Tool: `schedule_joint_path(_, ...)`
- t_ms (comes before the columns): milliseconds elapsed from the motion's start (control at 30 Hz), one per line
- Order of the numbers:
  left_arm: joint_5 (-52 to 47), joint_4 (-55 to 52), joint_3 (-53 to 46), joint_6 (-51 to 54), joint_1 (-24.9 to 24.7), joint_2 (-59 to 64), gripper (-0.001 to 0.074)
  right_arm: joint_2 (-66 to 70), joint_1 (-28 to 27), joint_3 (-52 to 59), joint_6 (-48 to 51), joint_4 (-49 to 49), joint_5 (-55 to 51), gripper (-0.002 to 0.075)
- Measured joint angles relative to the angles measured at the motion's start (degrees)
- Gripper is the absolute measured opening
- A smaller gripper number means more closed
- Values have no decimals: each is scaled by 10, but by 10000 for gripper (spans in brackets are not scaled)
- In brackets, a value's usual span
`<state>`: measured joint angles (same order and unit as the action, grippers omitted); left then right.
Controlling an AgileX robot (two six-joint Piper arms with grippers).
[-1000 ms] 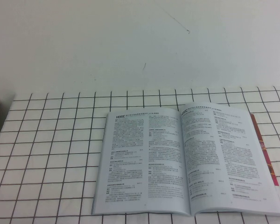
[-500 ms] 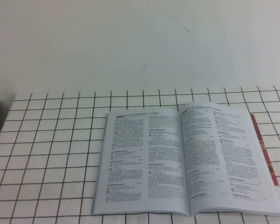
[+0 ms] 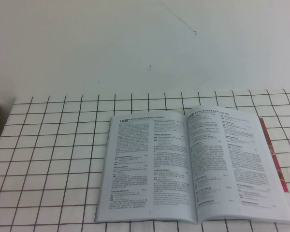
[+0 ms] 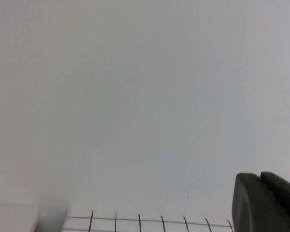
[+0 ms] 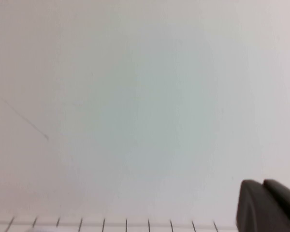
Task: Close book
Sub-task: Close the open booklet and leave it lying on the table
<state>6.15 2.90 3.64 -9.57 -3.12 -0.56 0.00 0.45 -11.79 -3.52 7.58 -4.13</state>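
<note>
White grid-lined cloth (image 3: 48, 159) carrying the book (image 3: 191, 166), spread open at the near right, left gripper (image 4: 266, 203) and right gripper (image 5: 268, 205) each a dark sliver facing the pale wall (image 3: 135, 48), seemingly well apart from the book, open or closed impossible to tell.

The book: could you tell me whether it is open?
Open: the book lies spread flat, both printed pages up. Left gripper and right gripper are away, facing the wall.

Black-printed white book (image 3: 193, 164), red cover edge (image 3: 275, 159), black-gridded white cloth (image 3: 53, 159); left hand (image 4: 268, 203) and right hand (image 5: 268, 205) are black.
</note>
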Motion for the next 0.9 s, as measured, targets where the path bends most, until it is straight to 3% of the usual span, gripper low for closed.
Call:
schedule_joint_path(100,-72,10,56,0,0,32,-4,52,0,-85,0,-6,-134,-3)
schedule_joint_path(233,-181,10,145,11,0,129,-4,165,0,-174,28,-44,-237,-3)
schedule_joint_path(400,-314,12,262,65,0,292,-4,332,0,-269,154,-161,-297,-3)
schedule_joint_path(533,-359,32,323,92,0,421,-4,464,0,-320,246,-236,-311,-3)
schedule_joint_path(667,-368,121,368,173,0,538,-4,593,0,-360,358,-322,-318,-3)
schedule_joint_path(900,-406,369,441,390,0,724,-4,809,8,-414,515,-460,-366,-3)
